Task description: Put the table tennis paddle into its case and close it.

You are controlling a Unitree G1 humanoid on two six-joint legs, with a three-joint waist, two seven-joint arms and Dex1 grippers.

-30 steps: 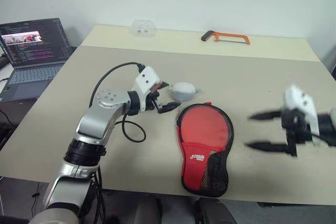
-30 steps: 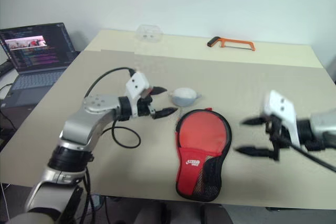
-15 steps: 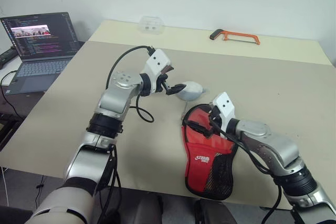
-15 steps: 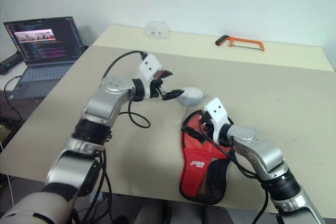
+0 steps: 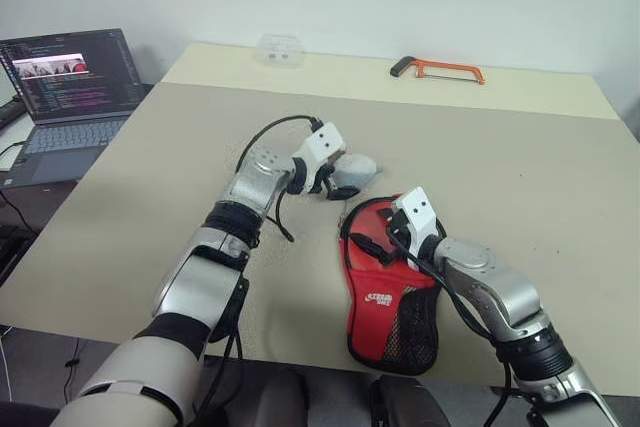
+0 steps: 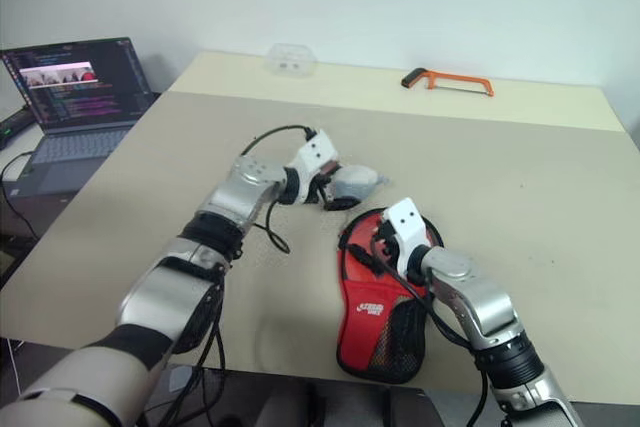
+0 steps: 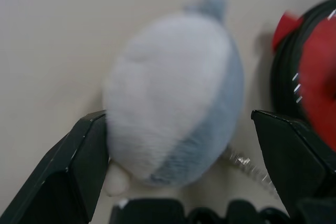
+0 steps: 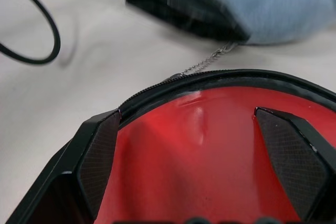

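The case (image 5: 392, 319) lies flat near the table's front edge, red with white lettering and a black mesh pocket on its narrow end. Inside its black zip rim (image 8: 220, 77) shows a smooth red face (image 8: 210, 150), apparently the table tennis paddle; the handle is hidden. My right gripper (image 5: 376, 237) hovers open over the round end, one finger on each side of that face. A small grey-white plush (image 7: 173, 93) hangs from the zip by a thin chain (image 8: 202, 64). My left gripper (image 5: 338, 183) stands open around the plush, and one finger touches it.
An orange hacksaw (image 5: 440, 69) and a clear plastic box (image 5: 278, 50) lie at the far edge of the table (image 5: 150, 167). An open laptop (image 5: 65, 77) sits off the table to the left. The left arm's black cable (image 5: 272, 215) loops beside the case.
My right arm swung in from the right and came down over the case's round end. My left gripper moved to the right until its fingers flanked the plush. The camera also shifted.
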